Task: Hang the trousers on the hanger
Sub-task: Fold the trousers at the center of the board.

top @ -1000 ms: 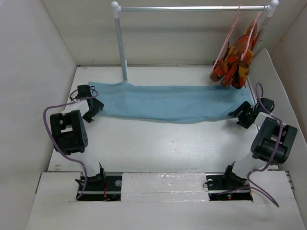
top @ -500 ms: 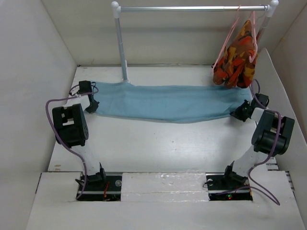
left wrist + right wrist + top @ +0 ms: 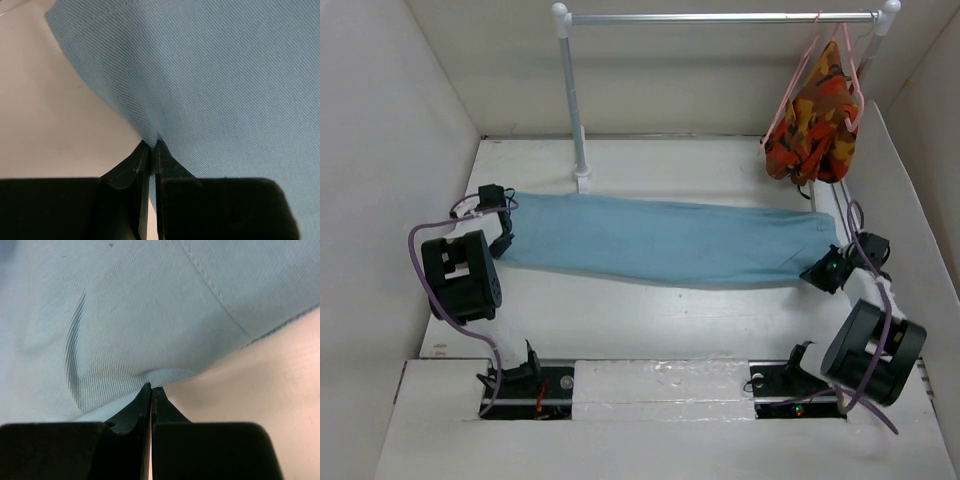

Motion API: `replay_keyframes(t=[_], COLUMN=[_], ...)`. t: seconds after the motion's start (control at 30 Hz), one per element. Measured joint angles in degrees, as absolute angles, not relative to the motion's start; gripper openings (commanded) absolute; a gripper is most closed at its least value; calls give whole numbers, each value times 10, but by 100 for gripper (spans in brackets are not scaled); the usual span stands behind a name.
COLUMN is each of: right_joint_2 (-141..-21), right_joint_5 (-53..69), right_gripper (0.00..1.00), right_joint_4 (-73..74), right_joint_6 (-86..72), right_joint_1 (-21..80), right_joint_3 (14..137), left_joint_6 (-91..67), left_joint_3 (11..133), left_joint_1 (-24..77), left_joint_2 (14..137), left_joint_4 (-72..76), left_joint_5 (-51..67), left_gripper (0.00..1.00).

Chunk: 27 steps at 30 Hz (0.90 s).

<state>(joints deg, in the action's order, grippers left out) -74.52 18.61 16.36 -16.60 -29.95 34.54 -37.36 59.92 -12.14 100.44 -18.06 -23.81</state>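
Observation:
The light blue trousers (image 3: pixel 665 240) lie folded in a long band across the table, stretched between my two grippers. My left gripper (image 3: pixel 505 240) is shut on the near corner of their left end, and in the left wrist view its tips (image 3: pixel 152 142) pinch a fold of blue cloth (image 3: pixel 225 75). My right gripper (image 3: pixel 820 272) is shut on their right end, where its tips (image 3: pixel 151 386) bite a puckered edge of the cloth (image 3: pixel 140 315). A thin pink hanger (image 3: pixel 790 88) hangs from the rail at the back right, far from both grippers.
A metal rail (image 3: pixel 720 17) on white posts (image 3: pixel 572 100) spans the back. An orange-red patterned garment (image 3: pixel 815 125) hangs on a second pink hanger at its right end. White walls (image 3: pixel 390 150) close in both sides of the table (image 3: pixel 650 320).
Both grippers went from open to shut on the trousers' ends. The trousers have since slid toward the near edge with both arms. The patterned garment has swung.

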Motion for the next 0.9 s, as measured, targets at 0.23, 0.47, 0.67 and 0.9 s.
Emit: replay_keyframes(t=[0.23,0.47,0.67,0.9], right_joint_2=[-555,-578,-635,-738], right_joint_5=[182,179,193,239], right_gripper=[72,94,97,89], right_joint_4=[266,300,262,136], right_joint_6=[-116,-86,-88,-113], right_joint_1=[-366,-397,-462,-461], right_joint_3=[302,339,336,324], left_joint_6=[-383,-383,-383,-397], left_joint_3=[550,541,541,485], left_joint_1=[-138,-144,-41,128], left_joint_2=[945,835,757,653], left_joint_4=[-266,-296,-284,-225], left_joint_5=[-260,-203,-142,-67], left_gripper=[24,55,53,48])
